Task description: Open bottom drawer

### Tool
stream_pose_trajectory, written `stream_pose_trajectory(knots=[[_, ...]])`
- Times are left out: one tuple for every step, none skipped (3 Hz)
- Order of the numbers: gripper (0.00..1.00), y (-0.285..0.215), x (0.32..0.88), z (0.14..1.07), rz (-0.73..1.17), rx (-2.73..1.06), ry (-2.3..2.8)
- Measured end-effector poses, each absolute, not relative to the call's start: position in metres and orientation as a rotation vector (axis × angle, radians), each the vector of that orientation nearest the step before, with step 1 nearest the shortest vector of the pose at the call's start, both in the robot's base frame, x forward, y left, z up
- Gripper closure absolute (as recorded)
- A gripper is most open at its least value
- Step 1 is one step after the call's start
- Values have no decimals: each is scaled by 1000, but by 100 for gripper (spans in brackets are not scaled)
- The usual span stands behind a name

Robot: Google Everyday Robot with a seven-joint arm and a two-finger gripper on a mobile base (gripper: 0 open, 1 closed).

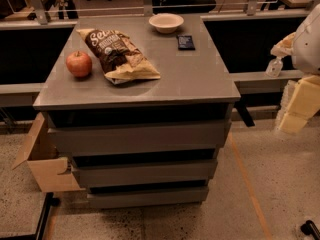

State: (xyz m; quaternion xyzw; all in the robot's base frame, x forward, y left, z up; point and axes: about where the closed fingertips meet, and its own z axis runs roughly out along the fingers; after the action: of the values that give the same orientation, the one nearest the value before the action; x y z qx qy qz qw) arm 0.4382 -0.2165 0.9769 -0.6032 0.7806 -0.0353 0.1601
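- Bottom drawer (147, 198) has the thinnest grey front. It sits lowest on the cabinet, just over the floor. It is down and to the left of the pincer, well apart from it.
- Off to the right, the pincer (292, 116) hangs past the right edge of the tabletop (200, 79) and touches nothing. It is apart.
- Left of the pincer and below it is the tall top drawer front (140, 138). The middle drawer front (145, 174) is under that one.
- Far left of the pincer, past the cabinet, an open cardboard box (40, 159) stands on the floor.
- Up and to the left of the pincer, on the tabletop, lie a small dark packet (185, 42), a pale bowl (166, 22), a chip bag (120, 56) and a red apple (79, 64). The apple is the farthest from the pincer.
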Motion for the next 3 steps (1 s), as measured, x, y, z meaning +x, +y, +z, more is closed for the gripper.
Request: stream_pose_trajectory(knots=[[0,-216,438,977,-101,-1723,2230],[0,-214,440,954,-107,-1751,2205],[0,-210,440,895,-60,-1807,2147]])
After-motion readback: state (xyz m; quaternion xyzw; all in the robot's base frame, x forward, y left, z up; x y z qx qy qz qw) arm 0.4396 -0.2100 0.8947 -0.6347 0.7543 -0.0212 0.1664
